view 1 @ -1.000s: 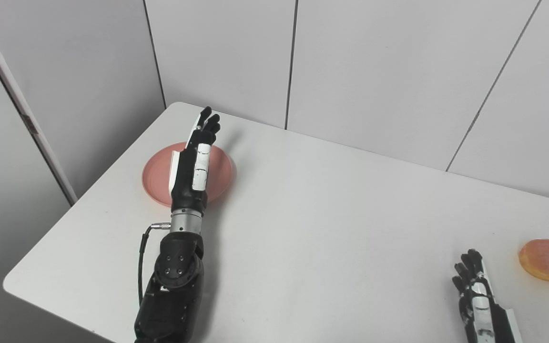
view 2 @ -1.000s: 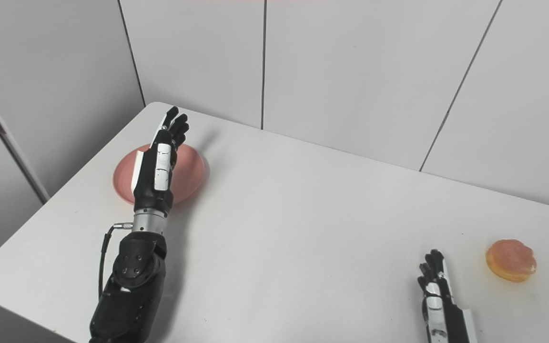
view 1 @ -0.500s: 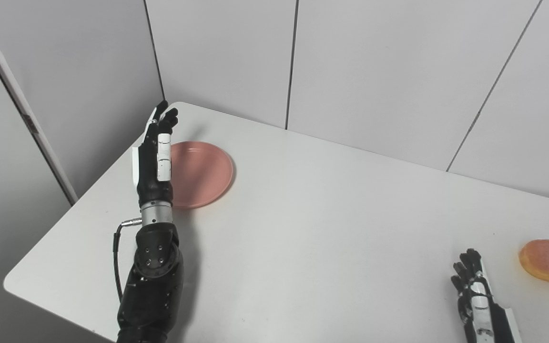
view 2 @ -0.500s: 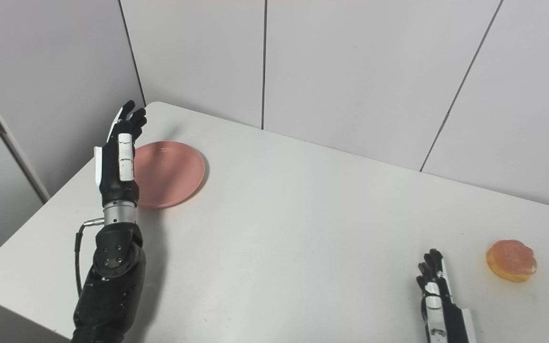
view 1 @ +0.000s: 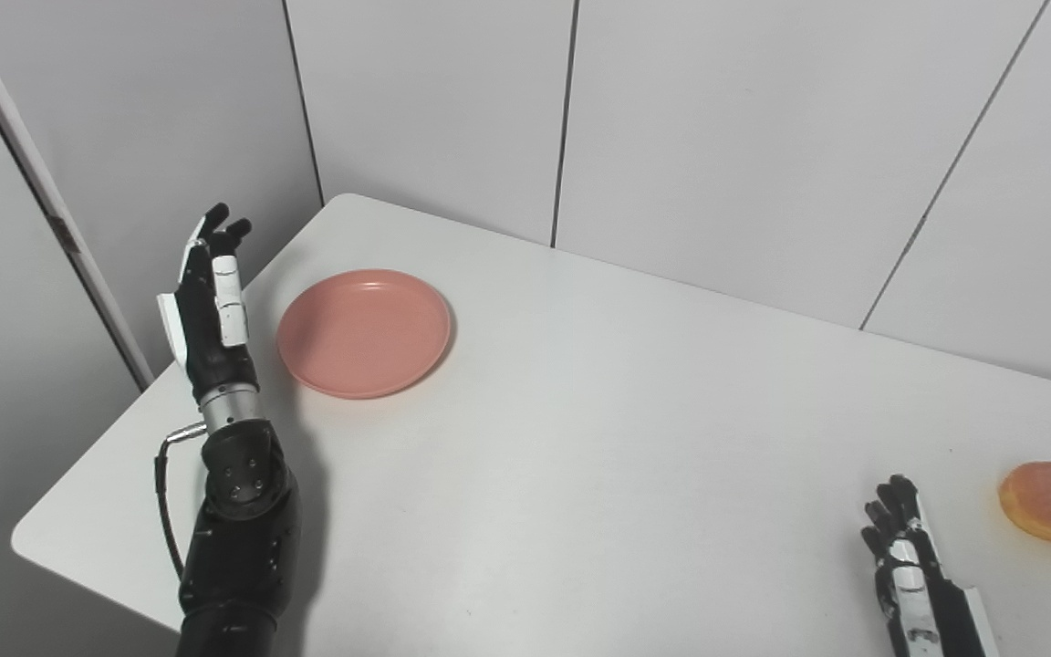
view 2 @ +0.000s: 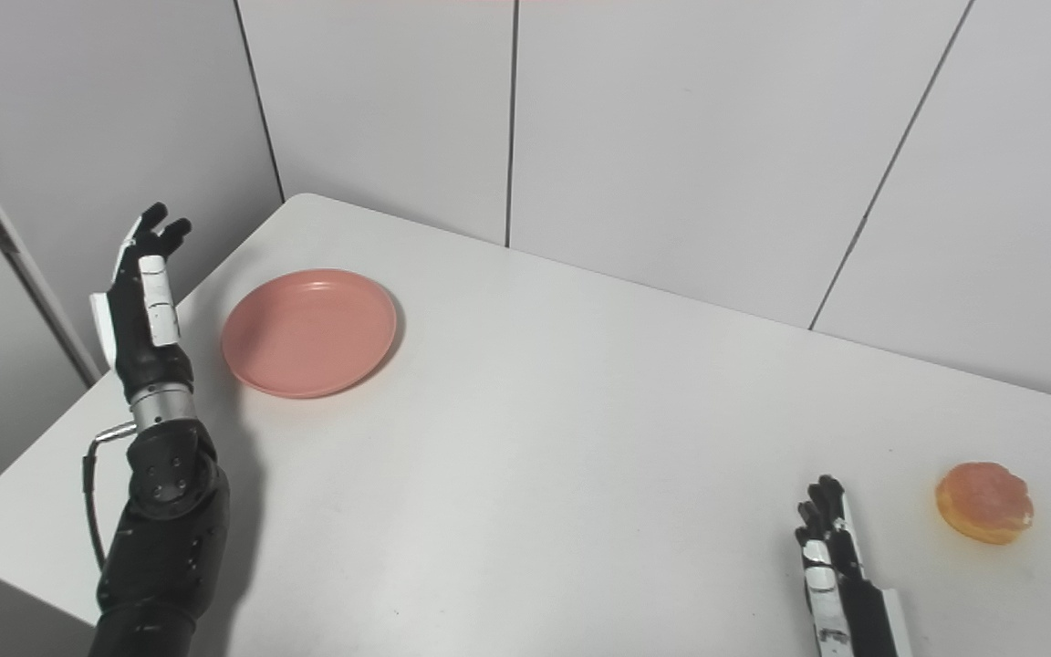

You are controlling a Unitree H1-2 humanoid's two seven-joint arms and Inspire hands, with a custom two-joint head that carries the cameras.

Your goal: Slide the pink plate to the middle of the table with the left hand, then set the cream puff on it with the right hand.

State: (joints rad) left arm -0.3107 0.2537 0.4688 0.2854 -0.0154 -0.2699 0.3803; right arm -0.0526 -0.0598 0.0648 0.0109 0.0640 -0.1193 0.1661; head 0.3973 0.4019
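Resting on one table: one pink plate, one cream puff; left robot hand and right robot hand spread, empty.

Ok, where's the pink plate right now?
The pink plate lies near the table's far left corner, just right of the raised left hand, which isn't touching it.

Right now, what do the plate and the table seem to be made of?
Plate: probably plastic or melamine, a smooth, even pink with a soft sheen on its raised rim; glazed ceramic is possible. Table: likely laminate, a flat matte white with rounded corners.
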